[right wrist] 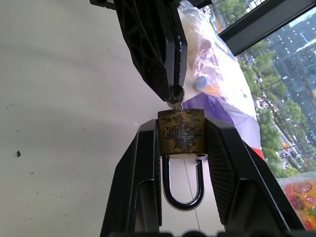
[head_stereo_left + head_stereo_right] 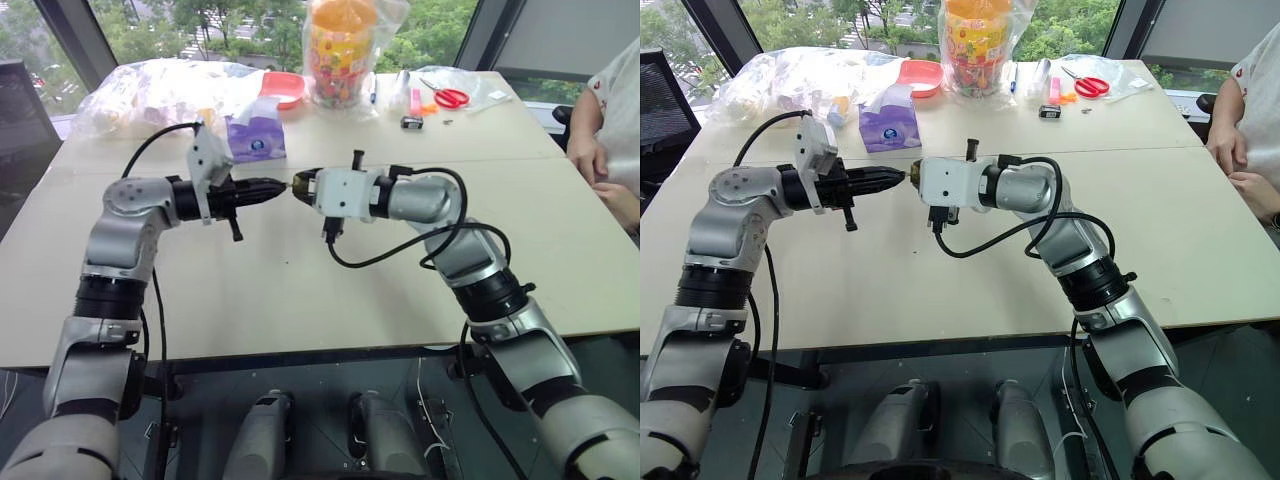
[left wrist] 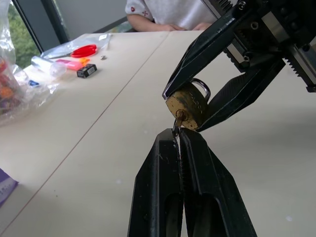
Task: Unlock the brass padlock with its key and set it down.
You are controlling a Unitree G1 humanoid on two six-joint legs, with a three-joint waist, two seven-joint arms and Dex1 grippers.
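Centrally, above the pale table [image 2: 300,300], the two arms meet tip to tip, with the brass padlock [image 1: 181,131] between them and clear of the tabletop. The right gripper [image 1: 181,148] is clamped on the padlock's body, one finger on each narrow edge, the silver shackle pointing back toward that wrist and its keyhole face turned toward the left arm. In the right wrist view the shackle looks seated in the body, so the lock is judged not yet open. The left gripper [image 3: 178,140] has its fingers pressed together on the key [image 3: 177,121], whose blade sits in the padlock's keyhole. The step in hand appears to be turning the key. To do it well, the left wrist should roll about the key's own axis, kept in line with the keyhole, so that the thin blade is twisted rather than bent or levered sideways; the right gripper should keep its firm hold so that the small body does not spin with the key. A purple tissue pack [image 2: 256,138] lies beyond the padlock, and a person's hand [image 2: 588,160] rests at the table edge, well apart from the padlock on the robot's right.
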